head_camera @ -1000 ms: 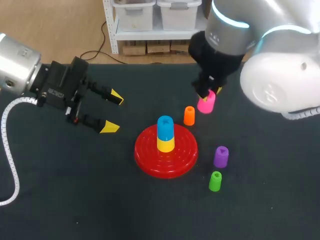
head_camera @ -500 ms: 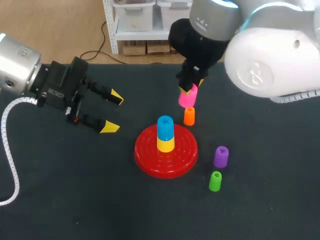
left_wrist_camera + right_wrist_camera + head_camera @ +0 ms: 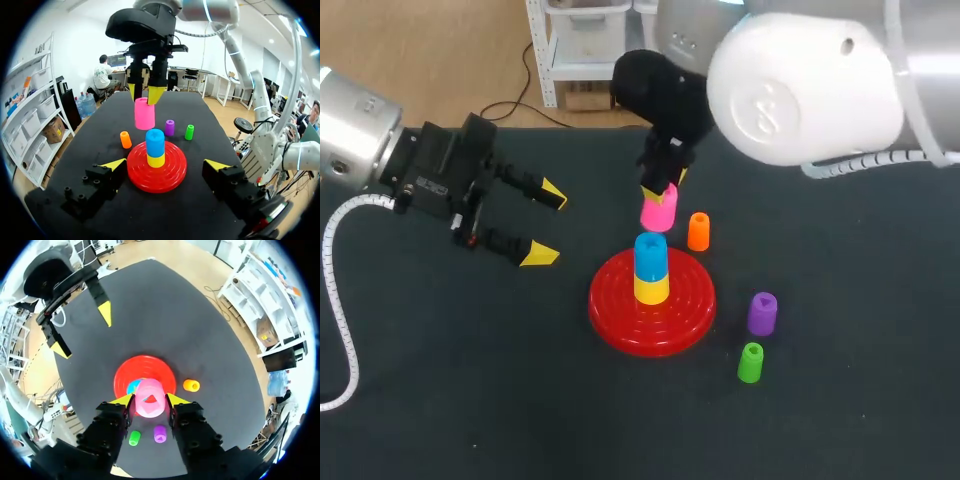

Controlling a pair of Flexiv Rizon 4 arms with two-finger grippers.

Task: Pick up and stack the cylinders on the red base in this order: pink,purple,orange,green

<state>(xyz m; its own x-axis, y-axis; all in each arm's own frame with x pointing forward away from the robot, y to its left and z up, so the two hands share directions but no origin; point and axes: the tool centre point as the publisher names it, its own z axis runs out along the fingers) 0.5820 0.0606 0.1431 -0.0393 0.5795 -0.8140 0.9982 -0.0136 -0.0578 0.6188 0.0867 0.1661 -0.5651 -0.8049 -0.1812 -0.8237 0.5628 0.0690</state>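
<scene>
Aloft, upright hot-pink cylinder (image 3: 658, 210) tight in grip of right hand (image 3: 660, 188); left hand (image 3: 546, 224) wide open, empty.

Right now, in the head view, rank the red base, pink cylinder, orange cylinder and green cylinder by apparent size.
1. red base, clearly largest.
2. pink cylinder, though it is held up nearer the camera, so unsure.
3. orange cylinder and green cylinder look about alike.
</scene>
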